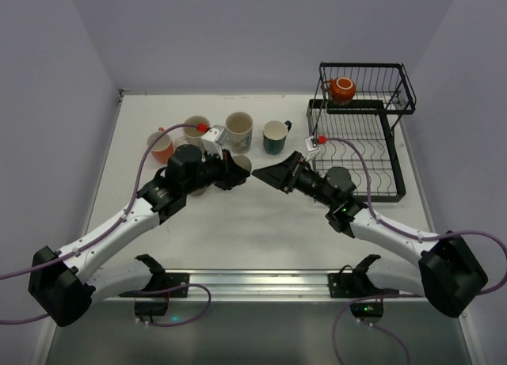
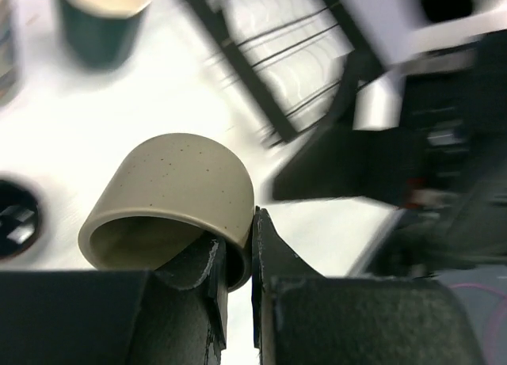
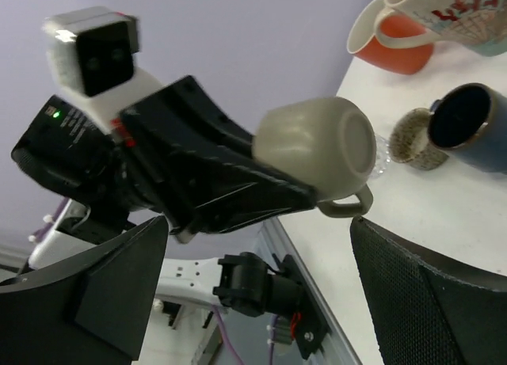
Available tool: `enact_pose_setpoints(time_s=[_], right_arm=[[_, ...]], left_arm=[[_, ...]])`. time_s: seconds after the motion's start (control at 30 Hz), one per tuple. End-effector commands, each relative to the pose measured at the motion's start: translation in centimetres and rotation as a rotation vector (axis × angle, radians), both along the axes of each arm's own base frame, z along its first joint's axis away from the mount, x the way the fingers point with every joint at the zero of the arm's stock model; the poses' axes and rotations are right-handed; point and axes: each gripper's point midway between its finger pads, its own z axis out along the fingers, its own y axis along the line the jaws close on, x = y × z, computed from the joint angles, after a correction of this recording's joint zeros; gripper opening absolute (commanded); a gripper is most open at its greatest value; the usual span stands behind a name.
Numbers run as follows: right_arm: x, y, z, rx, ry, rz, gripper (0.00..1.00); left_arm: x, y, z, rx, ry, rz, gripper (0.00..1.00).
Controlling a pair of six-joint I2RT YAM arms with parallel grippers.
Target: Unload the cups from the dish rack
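Observation:
A small beige cup is held off the table with my left gripper shut on its rim wall, one finger inside and one outside. From above, this cup and the left gripper sit mid-table. My right gripper stands wide open just right of it. In the right wrist view the beige cup hangs before the right gripper, apart from both fingers. The black wire dish rack stands at right, with an orange-red cup in its upper basket.
Standing on the table behind the grippers are an orange cup, a cream cup, a patterned cup and a dark teal cup. A dark blue cup and a small speckled cup stand close together.

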Motion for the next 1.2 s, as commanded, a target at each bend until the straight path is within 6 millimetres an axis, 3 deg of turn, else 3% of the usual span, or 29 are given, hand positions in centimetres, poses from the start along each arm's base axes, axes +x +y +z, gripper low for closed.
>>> enact_pose_setpoints(time_s=[0.0,0.07,0.1,0.13,0.23,0.4,0.5,0.6,0.87,0.97,1.1,1.13,1.17], right_arm=[[0.8,-2.2,0.1,-0.093,-0.091,-0.112,0.99],[1.4,-3.5,-1.5,-0.176,-0.086,-0.166,0.99],[1.7,-4.5,-0.8,-0.182,-0.112,-0.219,0.99],[1.8,-5.1,-1.5,-0.219,-0.102,-0.242,0.99],[2.2,-7.1,-1.2,-0.312,-0.179,-0.329,0.99],[2.3,-9.1,-0.9,-0.398,-0.231,-0.403,0.99],[2.3,-10.0,-0.4,-0.424,-0.269,-0.435,0.99],[2.2,-10.3,0.1,-0.449,-0.299,-0.444,0.99],[2.7,-11.7,2.0,-0.484,-0.343,-0.513,0.99],[3.2,-11.6,2.7,-0.500,-0.352,-0.513,0.99],[4.2,-11.4,3.5,-0.531,-0.341,-0.499,0.99],[4.6,-11.8,5.0,-0.528,-0.361,-0.513,0.99],[4.8,-11.9,5.1,-0.546,-0.350,-0.506,0.99]], left_arm=[[-0.3,4.1,-5.1,0.297,0.116,0.088,0.00],[-1.2,6.0,-8.0,0.415,0.218,0.125,0.00],[-1.4,6.5,-8.9,0.452,0.247,0.136,0.00],[-1.6,7.1,-10.4,0.500,0.290,0.146,0.00],[-2.4,8.8,-13.6,0.612,0.379,0.185,0.00],[-2.4,9.7,-17.5,0.713,0.474,0.219,0.00],[-1.9,9.8,-18.8,0.750,0.485,0.235,0.00],[-1.4,10.2,-19.6,0.804,0.491,0.246,0.11],[-0.6,10.4,-19.5,0.849,0.477,0.256,0.44],[0.1,10.0,-18.0,0.824,0.442,0.261,0.60],[1.9,8.6,-13.6,0.740,0.331,0.253,0.82],[2.2,8.3,-12.7,0.726,0.304,0.249,0.87],[2.5,8.2,-11.6,0.721,0.268,0.237,0.92]])
